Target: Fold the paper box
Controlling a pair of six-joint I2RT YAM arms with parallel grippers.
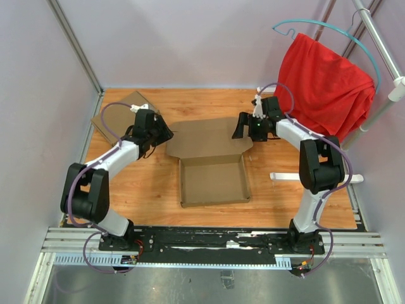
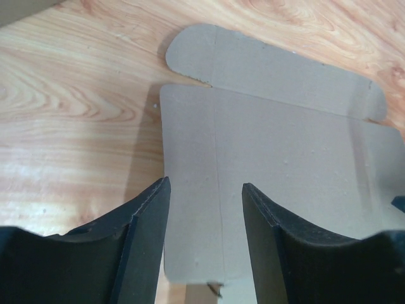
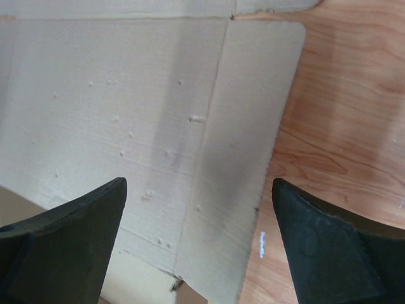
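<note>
The brown paper box (image 1: 213, 180) sits mid-table with its tray walls standing and its lid (image 1: 209, 138) lying open and flat toward the back. My left gripper (image 1: 166, 134) is open and empty at the lid's left edge; the left wrist view shows the lid (image 2: 278, 158) with its side flap between the spread fingers (image 2: 149, 234). My right gripper (image 1: 240, 130) is open and empty at the lid's right edge; the right wrist view shows the lid's right flap (image 3: 247, 145) between its wide-spread fingers (image 3: 316, 247).
A second flat cardboard sheet (image 1: 120, 107) lies at the back left. A red cloth (image 1: 326, 85) hangs on a hanger at the back right by a metal rack. A white bar (image 1: 285, 177) lies right of the box.
</note>
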